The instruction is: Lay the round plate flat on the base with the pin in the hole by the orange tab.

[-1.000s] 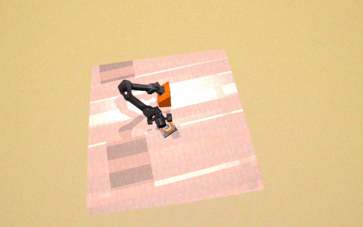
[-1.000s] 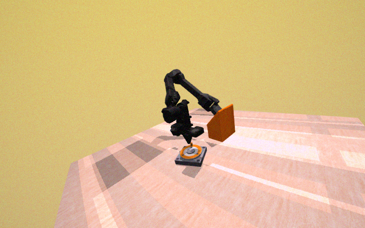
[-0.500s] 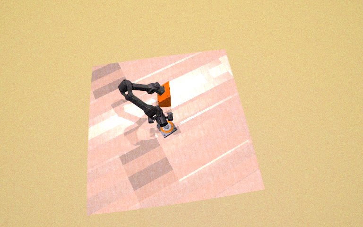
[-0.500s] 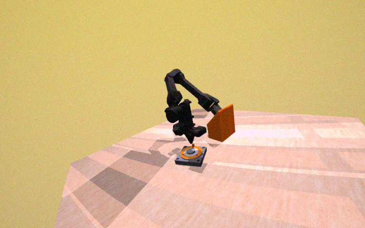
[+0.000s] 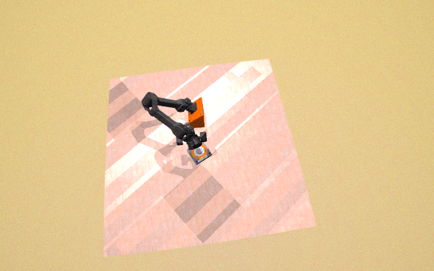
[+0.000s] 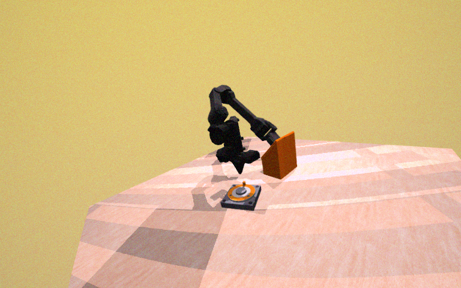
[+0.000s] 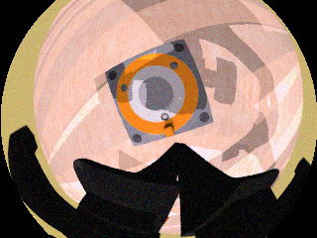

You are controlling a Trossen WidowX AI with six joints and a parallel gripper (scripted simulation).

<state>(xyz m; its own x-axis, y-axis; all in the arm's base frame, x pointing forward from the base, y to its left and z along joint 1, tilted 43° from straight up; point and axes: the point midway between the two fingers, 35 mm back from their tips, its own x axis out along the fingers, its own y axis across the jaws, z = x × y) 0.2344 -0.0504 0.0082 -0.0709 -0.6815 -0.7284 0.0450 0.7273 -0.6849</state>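
Hovering end effector (image 6: 239, 168), fingers pressed together on nothing, round plate (image 6: 241, 191) below it, apart, on base (image 6: 250, 202).

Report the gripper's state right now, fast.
Gripper: closed, holding nothing, hanging above the round plate with a gap between them.

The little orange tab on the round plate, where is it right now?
In the wrist view the small orange tab stands on the orange round plate's rim, on the side nearest the black hand, which hangs shut above it without touching.
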